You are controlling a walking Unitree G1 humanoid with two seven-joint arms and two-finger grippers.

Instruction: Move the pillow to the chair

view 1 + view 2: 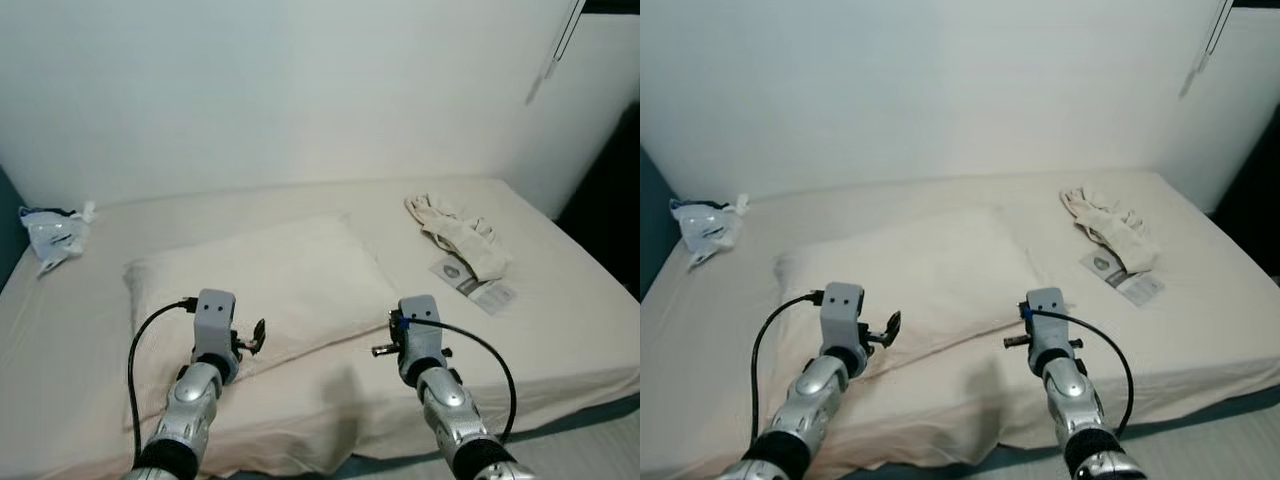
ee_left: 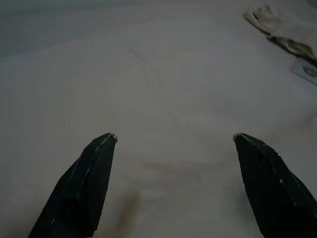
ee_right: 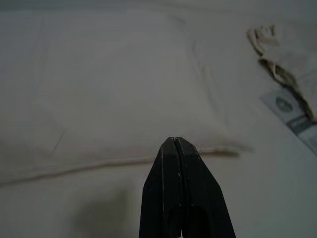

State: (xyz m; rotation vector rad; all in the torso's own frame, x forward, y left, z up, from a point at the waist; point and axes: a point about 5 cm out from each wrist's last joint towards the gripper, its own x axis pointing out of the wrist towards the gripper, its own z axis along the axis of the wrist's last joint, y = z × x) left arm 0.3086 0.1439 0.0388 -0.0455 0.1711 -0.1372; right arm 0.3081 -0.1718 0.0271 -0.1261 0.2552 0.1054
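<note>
A cream pillow (image 1: 262,278) lies flat in the middle of the bed (image 1: 560,330), almost the same colour as the sheet. My left gripper (image 2: 173,144) hovers low over the pillow's near part, open, with nothing between its black fingers (image 2: 89,178). My right gripper (image 3: 174,148) is shut and empty; it points at the pillow's seamed front edge (image 3: 124,161) near its right corner, a little short of it. Both silver arms reach in from the foot of the bed, the left wrist (image 1: 214,325) and the right wrist (image 1: 418,335).
A crumpled cream cloth (image 1: 458,232) and a printed leaflet (image 1: 476,284) lie on the bed's right side. A plastic bag (image 1: 52,234) sits at the far left by the white wall (image 1: 300,90). The bed's front edge is just below my wrists.
</note>
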